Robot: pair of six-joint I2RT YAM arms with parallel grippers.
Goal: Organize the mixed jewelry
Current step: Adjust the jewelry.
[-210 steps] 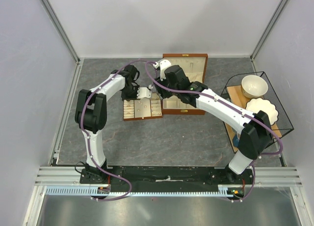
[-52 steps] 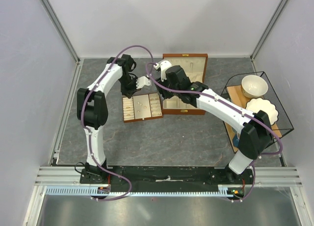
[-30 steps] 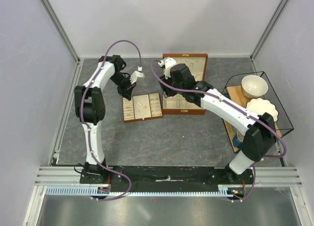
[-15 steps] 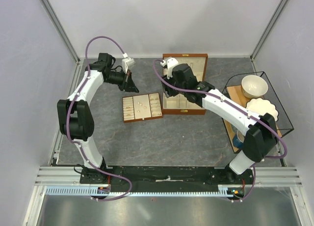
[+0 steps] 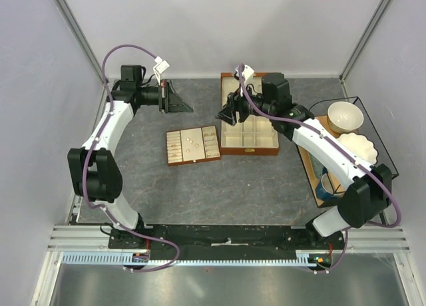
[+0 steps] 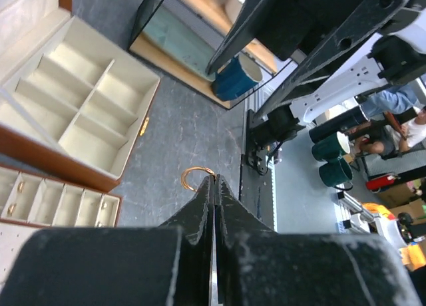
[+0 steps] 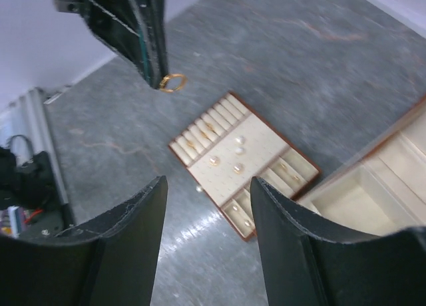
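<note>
L gripper: I see it (image 5: 178,103) up at abt 11 o'clock of the table, lifted well off the surface, fingers pointing toward 3 o'clock. Jaws pressed fully together.
Held item: a gold ring (image 6: 198,179), pinched by its edge at the very tips, loop sticking out at 10 o'clock of the tips in the L wrist view. My read: an edge pinch is the only way fingers this big can carry smth so thin.
Why so high: I judge it's held in the air to hand the ring over to the R gripper.
Slotted tray: (image 5: 193,161) flat on the table near centre, at abt 5 o'clock of the L tips and well apart from them.
Pieces on tray: several pale bead-like bits (image 7: 214,161) on the middle panel, more in the narrow slots either side. Too small for me to say rings or studs.
Wooden box: (image 5: 249,148) just beside the tray at its 3 o'clock, lid back, cream compartments showing.
R gripper: (image 5: 229,113) hangs over the box's 9 o'clock edge, jaws parted, nothing between them. Its wrist cam looks down on the tray and the ring.
Why there: prob. moving into place to take the ring from the L gripper.
Risk: ring grip looks marginal; a jolt could flick it out.
</note>
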